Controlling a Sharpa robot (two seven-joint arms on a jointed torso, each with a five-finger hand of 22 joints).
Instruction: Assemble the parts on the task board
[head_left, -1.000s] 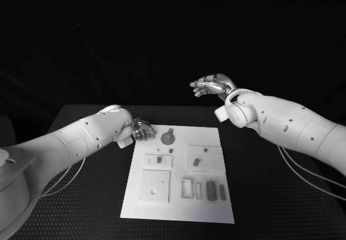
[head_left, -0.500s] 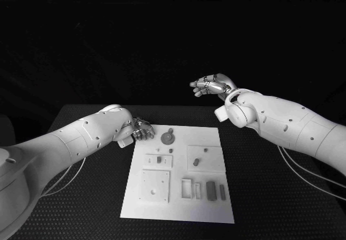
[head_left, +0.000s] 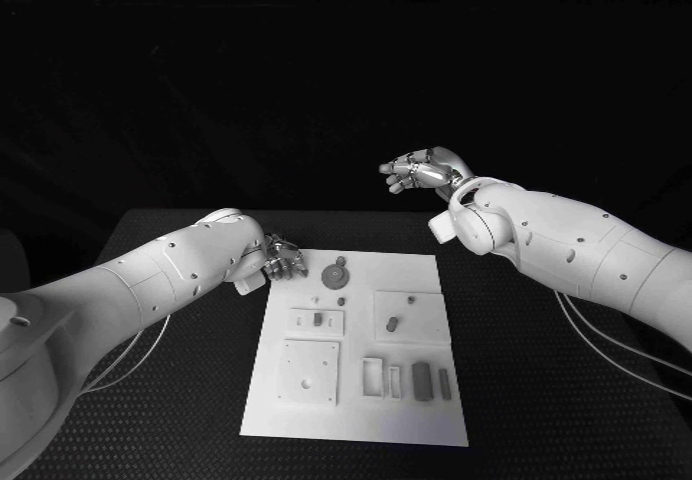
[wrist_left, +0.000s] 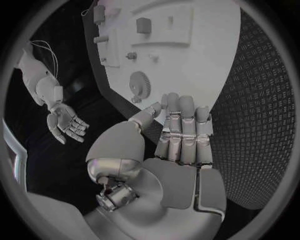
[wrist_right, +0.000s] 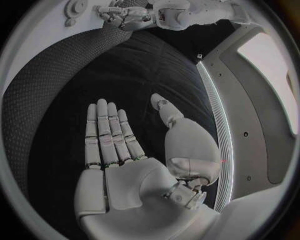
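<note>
The white task board (head_left: 361, 415) lies in the middle of the black table. A round gear (head_left: 336, 273) sits near its far edge, and several small dark parts, such as an oblong piece (head_left: 423, 380), lie in its recesses. My left hand (head_left: 283, 261) rests at the board's far left corner, beside the gear. In the left wrist view its fingers (wrist_left: 181, 135) are curled with nothing in them, close to the gear (wrist_left: 139, 85). My right hand (head_left: 418, 170) is raised beyond the table's far edge. It is flat, open and empty (wrist_right: 112, 145).
Black textured table (head_left: 562, 380) surrounds the board on both sides. The right forearm (head_left: 577, 250) reaches over the table's far right corner. The left forearm (head_left: 159, 275) crosses the table's left side.
</note>
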